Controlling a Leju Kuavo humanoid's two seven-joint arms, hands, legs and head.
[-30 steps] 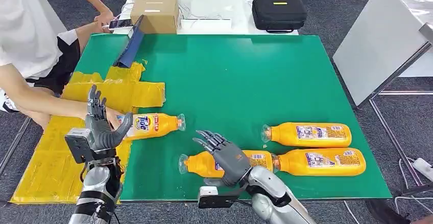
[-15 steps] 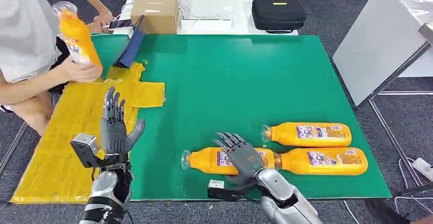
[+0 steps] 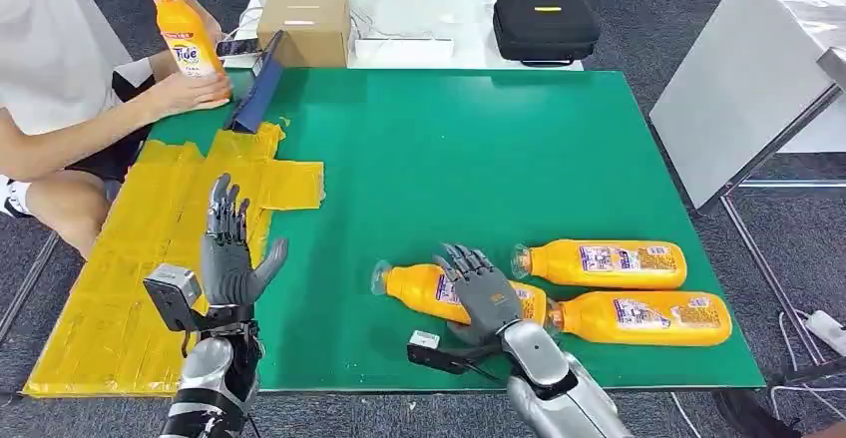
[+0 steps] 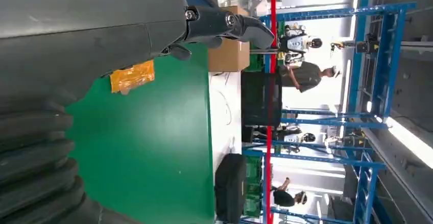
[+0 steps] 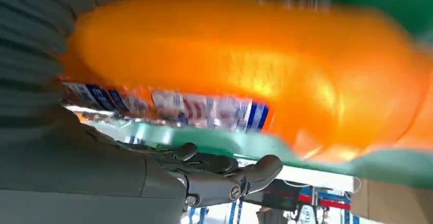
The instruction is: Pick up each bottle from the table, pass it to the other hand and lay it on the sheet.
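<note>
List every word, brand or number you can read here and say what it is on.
"Tide": on the label of the bottle a person holds upright at the table's far left corner.
Labels on the three lying bottles: too small to read.
Label in the right wrist view: blurred, unreadable.

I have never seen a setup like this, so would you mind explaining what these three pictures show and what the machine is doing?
This is a humanoid robot with two silver arms ending in many-fingered hands. The wide picture comes from its head, looking down at a green table. The other two come from cameras at its wrists, the left one turned sideways and the right one upside down. Its left hand is raised, fingers apart, holding nothing, above a yellow sheet. Its right hand lies over the nearest orange bottle; whether it grips it yet I cannot tell. Two more bottles lie beside it. A seated person holds another bottle upright at the table's far corner.
</note>
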